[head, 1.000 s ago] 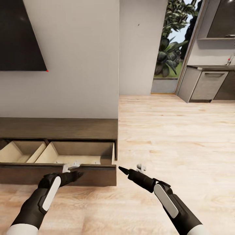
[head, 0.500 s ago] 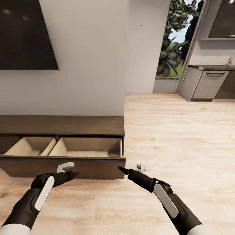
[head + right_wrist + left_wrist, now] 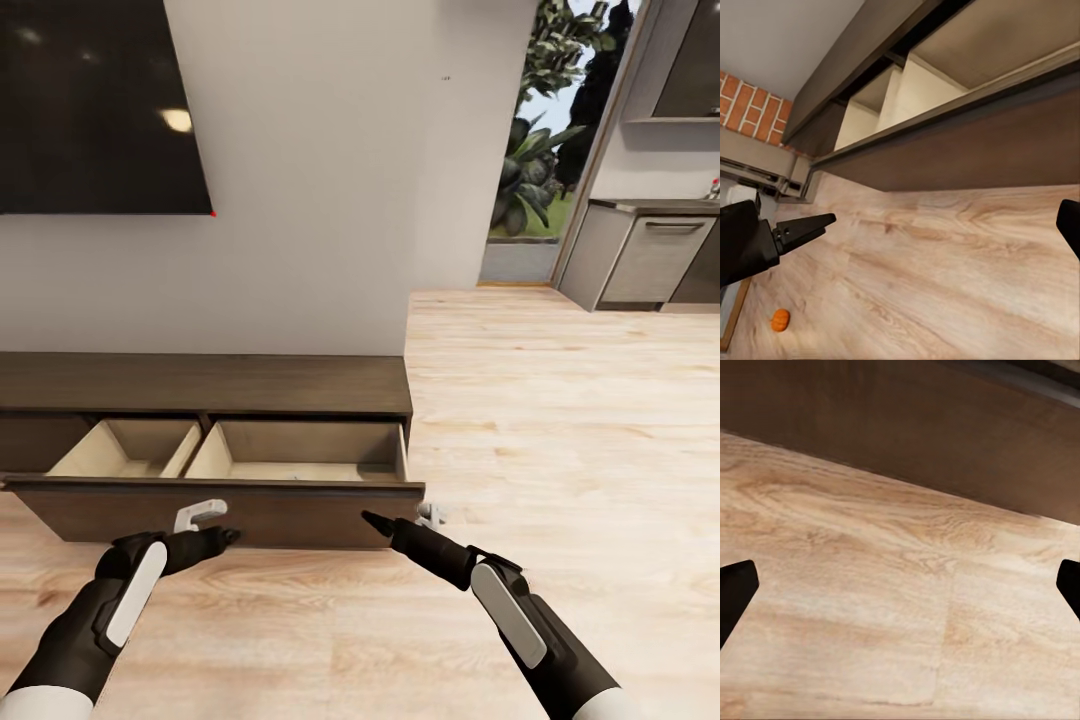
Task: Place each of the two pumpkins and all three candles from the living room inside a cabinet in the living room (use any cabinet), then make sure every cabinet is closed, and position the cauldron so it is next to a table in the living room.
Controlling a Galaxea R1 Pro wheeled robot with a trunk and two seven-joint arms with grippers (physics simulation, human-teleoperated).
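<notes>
Right now the cabinet (image 3: 210, 385) stands against the wall with its wide drawer (image 3: 230, 510) pulled out, pale compartments showing bare. Both arms hang low over the wood floor (image 3: 560, 430) in front of the drawer face. The left end effector (image 3: 200, 516) sits just before that face with its fingers spread, both tips at the margins of the left wrist view and nothing between them. The right end effector (image 3: 432, 515) hovers by the drawer's right front corner, likewise spread and empty. One pumpkin (image 3: 780, 320) lies on the floor, well apart from the cabinet, seen small in the right wrist view.

The likely trouble: the open drawer juts into the robot's path, so a turn of the base toward the pumpkin could knock an arm against its front edge or right corner, and the drawer could be nudged partway shut before anything is stowed.

Compared with a second ago, the whole head view has swung leftward, more television and cabinet top showing; the camera moved, not the cabinet.
</notes>
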